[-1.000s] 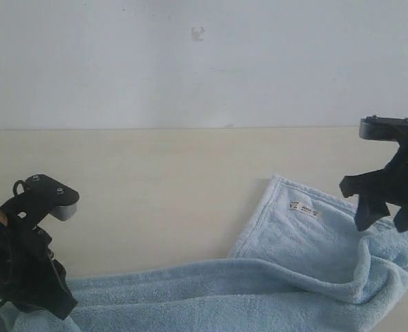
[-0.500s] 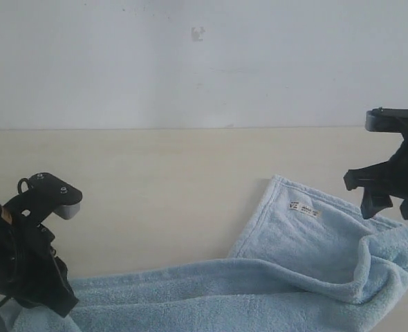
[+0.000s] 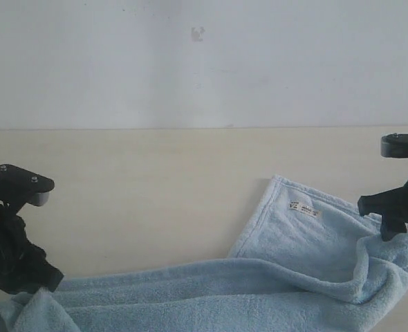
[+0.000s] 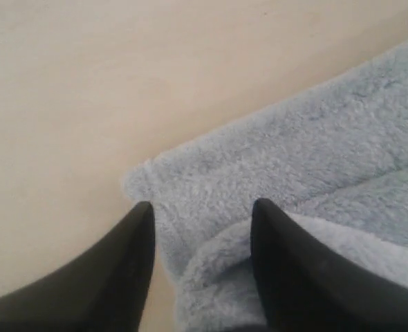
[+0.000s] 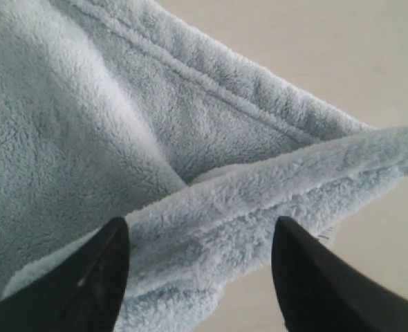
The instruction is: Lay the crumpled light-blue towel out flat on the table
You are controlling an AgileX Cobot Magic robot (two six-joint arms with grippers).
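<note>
Jaws on both arms stand apart, gripping nothing: left jaws over a corner of the towel (image 3: 259,290) on the surface (image 3: 155,194), right jaws straddling its raised fold.

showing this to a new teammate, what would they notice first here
A pale blue towel lies along the near edge of the beige table, its right end rumpled in folds, a white label near the far corner. The left arm's black fingers stand apart over its left corner, the right arm's fingers above the rumpled fold.
</note>
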